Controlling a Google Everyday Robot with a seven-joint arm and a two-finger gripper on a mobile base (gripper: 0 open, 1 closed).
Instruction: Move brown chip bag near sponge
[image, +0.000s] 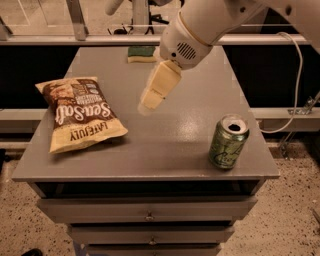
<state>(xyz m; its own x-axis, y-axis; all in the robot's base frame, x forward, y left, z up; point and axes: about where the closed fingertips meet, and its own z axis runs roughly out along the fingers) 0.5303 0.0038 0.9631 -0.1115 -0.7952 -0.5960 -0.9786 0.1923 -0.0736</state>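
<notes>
The brown chip bag (80, 114) lies flat at the left of the grey table (170, 145), dark brown upper part with white script, pale yellow lower part toward the front. The sponge (142, 54) lies at the far edge of the table, dark green top over yellow foam, partly behind my arm. My gripper (150, 100) hangs above the middle of the table, to the right of the bag and in front of the sponge, touching neither.
A green drink can (228, 142) stands upright near the front right corner. The table top sits on a drawer cabinet (150, 215). A cable (295, 85) hangs past the right edge. A rail runs behind the table.
</notes>
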